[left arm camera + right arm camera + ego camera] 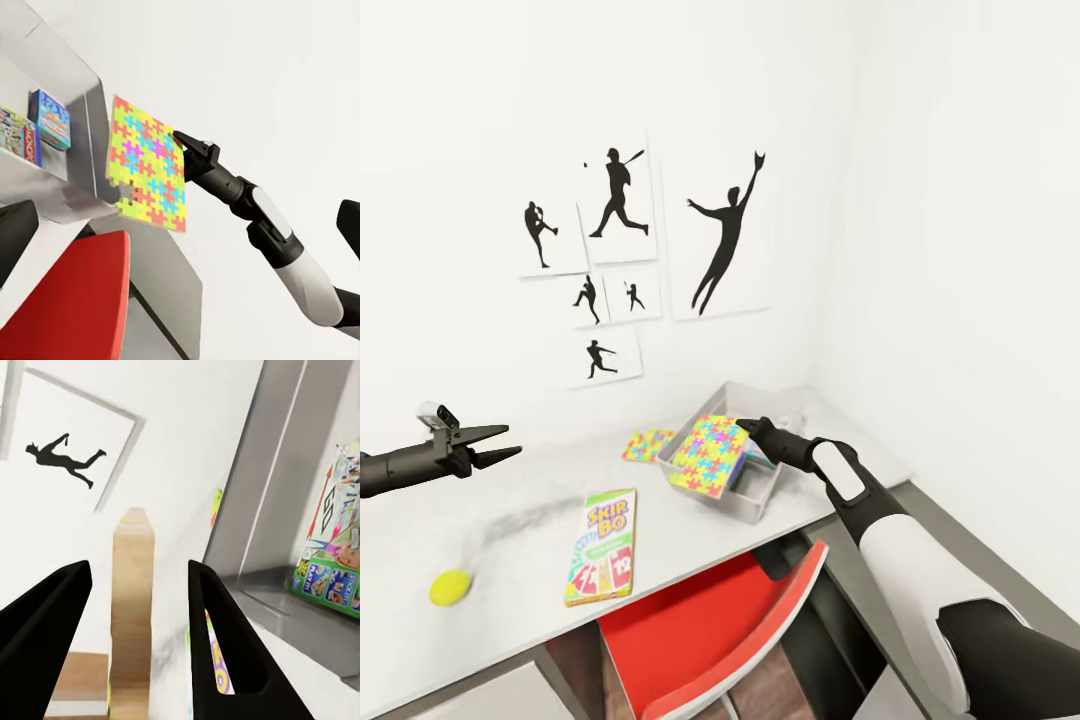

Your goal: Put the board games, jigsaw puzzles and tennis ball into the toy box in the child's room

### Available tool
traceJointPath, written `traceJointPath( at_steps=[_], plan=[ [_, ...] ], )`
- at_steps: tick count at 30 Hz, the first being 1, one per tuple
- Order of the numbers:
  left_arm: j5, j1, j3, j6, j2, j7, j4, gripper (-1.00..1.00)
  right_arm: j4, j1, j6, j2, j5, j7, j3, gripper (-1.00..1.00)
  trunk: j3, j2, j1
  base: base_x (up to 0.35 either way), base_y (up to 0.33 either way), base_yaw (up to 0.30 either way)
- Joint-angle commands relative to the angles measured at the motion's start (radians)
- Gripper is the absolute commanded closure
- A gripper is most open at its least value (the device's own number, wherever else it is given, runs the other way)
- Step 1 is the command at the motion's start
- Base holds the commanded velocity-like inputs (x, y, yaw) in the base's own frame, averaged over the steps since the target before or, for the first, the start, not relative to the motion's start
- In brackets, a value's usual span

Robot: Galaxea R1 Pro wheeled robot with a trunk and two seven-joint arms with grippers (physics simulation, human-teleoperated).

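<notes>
Puzzle (709,455) tilted over toy box (755,505), edge at right jaws (745,427).

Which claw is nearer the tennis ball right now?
Left. The left claw hovers above the table, up and slightly right of the tennis ball. The right claw is far across the table at the toy box, at a jigsaw puzzle.
</notes>
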Motion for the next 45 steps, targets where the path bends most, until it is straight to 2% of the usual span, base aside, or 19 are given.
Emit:
traceJointPath(
  at_steps=[1, 17, 45],
  plan=[
    [0.0, -0.001, -0.001, 0.011, 0.001, -0.004, 0.0, -1.0, 0.0, -0.001, 0.002, 0.0, 0.0, 0.002, 0.0, 1.0, -0.002, -0.002, 0.001, 0.116, 0.052, 0.0],
    [0.0, -0.001, 0.0, 0.011, 0.002, -0.004, 0.0, -1.0, 0.0, -0.002, 0.001, 0.0, 0.001, 0.001, -0.001, 1.0, -0.002, -0.002, 0.001, 0.073, 0.036, -0.165],
    [0.0, -0.001, 0.0, 0.011, 0.002, -0.004, 0.0, -1.0, 0.002, -0.002, -0.033, 0.0, 0.002, 0.0, 0.001, 1.0, -0.003, -0.002, 0.001, 0.031, 0.016, 0.027]
  ],
)
